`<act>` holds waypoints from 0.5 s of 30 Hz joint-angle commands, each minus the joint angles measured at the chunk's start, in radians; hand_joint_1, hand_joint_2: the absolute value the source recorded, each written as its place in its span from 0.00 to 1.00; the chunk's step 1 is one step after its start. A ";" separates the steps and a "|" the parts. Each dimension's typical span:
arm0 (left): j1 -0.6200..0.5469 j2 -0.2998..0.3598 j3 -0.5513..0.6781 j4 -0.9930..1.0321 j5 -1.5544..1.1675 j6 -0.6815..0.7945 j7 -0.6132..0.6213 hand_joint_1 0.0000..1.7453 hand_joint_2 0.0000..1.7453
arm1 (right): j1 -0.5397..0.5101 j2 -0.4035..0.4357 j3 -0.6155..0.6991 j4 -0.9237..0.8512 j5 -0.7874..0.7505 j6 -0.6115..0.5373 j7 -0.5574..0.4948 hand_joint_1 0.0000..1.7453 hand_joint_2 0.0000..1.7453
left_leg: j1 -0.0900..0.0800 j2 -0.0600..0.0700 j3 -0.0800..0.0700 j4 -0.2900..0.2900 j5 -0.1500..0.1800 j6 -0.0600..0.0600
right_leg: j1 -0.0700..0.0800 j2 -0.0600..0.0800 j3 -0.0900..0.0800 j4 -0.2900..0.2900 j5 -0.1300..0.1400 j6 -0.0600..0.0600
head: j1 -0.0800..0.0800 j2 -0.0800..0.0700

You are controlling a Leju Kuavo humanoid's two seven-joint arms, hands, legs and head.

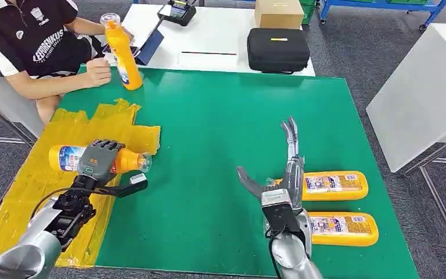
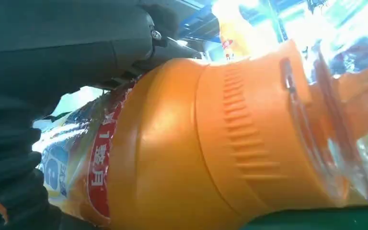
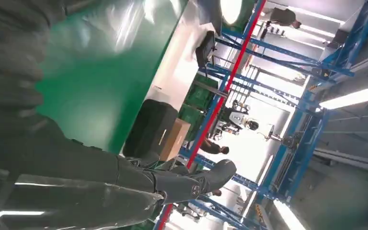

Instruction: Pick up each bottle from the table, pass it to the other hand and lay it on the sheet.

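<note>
Behind green table (image 1: 220, 128): black case (image 1: 277, 50), cardboard box (image 1: 279, 13).

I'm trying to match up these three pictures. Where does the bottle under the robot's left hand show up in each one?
Head view: the bottle lies on its side on the yellow sheet, left of centre, under the left hand.
Left wrist view: bottle close up, taking up most of the picture, dark fingers over it.
Right wrist view: not in it.
Shared landmark: the green table.
</note>
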 commanded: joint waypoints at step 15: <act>-0.032 -0.015 -0.021 0.060 -0.072 -0.084 0.176 0.00 1.00 | -0.018 -0.025 0.022 0.037 0.002 -0.011 0.020 0.00 1.00 | 0.001 0.001 0.003 0.000 -0.002 -0.002 | 0.001 0.000 0.003 0.000 -0.001 -0.002 | 0.000 0.000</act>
